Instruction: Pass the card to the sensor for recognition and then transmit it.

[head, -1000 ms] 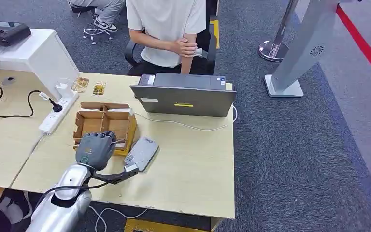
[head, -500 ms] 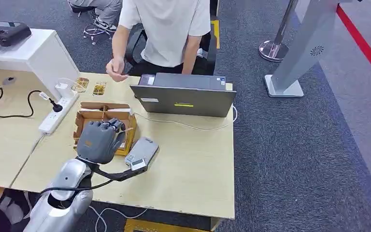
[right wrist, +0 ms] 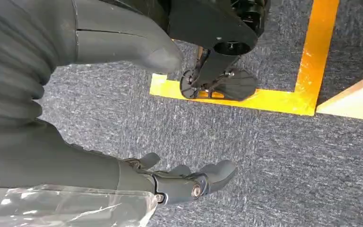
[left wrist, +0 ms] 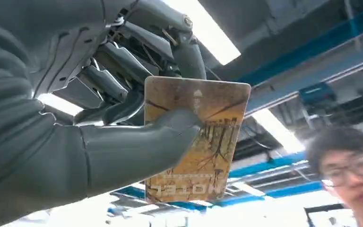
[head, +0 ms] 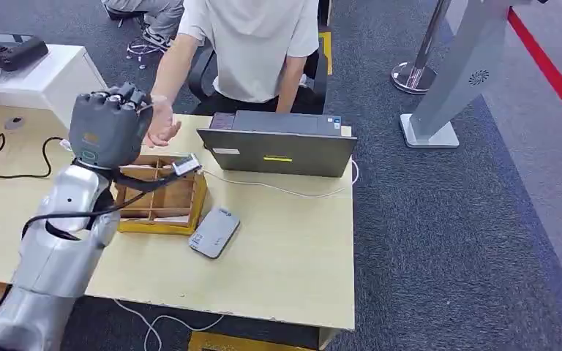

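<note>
Left robot hand [head: 110,126] has risen from over the divided box toward the person's hand [head: 162,126].
It pinches the card [left wrist: 196,137]; keep it level, release only once taken. Right robot hand [right wrist: 179,182] hangs, fingers apart.

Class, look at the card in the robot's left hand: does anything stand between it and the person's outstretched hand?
Nothing visible does. The left hand holds the card raised above the table, right beside the person's hand.
</note>
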Robot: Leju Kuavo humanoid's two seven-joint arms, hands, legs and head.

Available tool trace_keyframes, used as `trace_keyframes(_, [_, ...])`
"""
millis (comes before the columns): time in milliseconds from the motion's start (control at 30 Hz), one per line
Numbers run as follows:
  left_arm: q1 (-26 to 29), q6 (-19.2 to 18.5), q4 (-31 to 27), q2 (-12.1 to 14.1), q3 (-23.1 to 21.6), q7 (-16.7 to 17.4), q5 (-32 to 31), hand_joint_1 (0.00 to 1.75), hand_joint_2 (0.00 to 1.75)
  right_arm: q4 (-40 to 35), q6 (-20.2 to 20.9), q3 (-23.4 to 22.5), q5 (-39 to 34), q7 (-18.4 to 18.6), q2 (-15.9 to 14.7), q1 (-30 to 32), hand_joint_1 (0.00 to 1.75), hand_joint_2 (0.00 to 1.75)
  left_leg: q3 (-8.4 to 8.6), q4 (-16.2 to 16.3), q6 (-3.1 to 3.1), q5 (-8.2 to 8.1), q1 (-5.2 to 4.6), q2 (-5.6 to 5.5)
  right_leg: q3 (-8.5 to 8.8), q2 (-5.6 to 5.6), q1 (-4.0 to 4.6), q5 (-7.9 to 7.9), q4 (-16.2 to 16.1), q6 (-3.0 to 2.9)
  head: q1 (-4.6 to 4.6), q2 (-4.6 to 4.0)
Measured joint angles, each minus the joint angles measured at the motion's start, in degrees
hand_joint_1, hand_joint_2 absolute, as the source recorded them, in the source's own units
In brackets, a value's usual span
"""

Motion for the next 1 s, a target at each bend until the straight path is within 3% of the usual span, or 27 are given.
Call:
trace_keyframes(133, [-4.1,0.7,6.8,0.0,0.2,0.0,0.0,1.75,1.75,0.0,0.0,0.2,-0.2,0.1,0.0,0.0,0.00,1.75,-0.02,0.0,-0.02,0.01,0.00,-0.02,0.00,0.02,0.00,0.00,0.0,0.00,0.00,0.00])
trace_keyframes(233, [-4.3,1.0,8.3,0.0,0.2,0.2,1.2,1.75,1.75,0.0,-0.1,0.2,-0.3,0.0,0.0,0.0,0.00,1.75,-0.03,0.0,0.00,-0.03,-0.01,-0.01,-0.01,0.05,-0.01,-0.02,0.0,0.02,0.00,0.00])
trace_keyframes(267, [-4.3,0.9,8.6,0.0,0.2,0.2,1.4,0.00,1.75,0.0,-0.1,0.2,-0.3,0.0,0.0,0.1,0.00,1.75,-0.04,0.0,0.00,-0.04,-0.01,-0.01,-0.01,0.04,-0.01,-0.02,0.0,0.02,0.02,0.00])
trace_keyframes(733, [-2.7,-0.1,10.5,0.4,1.5,-1.7,6.9,0.00,1.75,0.0,0.0,0.1,-1.4,-0.6,0.0,0.1,0.00,1.75,-0.09,0.0,0.01,-0.05,-0.01,0.01,-0.04,0.05,-0.01,-0.02,0.0,0.03,0.02,0.00])
trace_keyframes(1000, [11.9,-1.0,-0.8,5.7,6.4,-6.6,17.4,0.00,1.75,0.0,-0.2,-1.0,-3.3,-0.9,0.0,0.9,0.00,1.75,-0.18,-0.1,0.00,-0.15,0.01,0.18,-0.16,0.19,0.00,-0.13,0.0,0.00,-0.04,0.00])
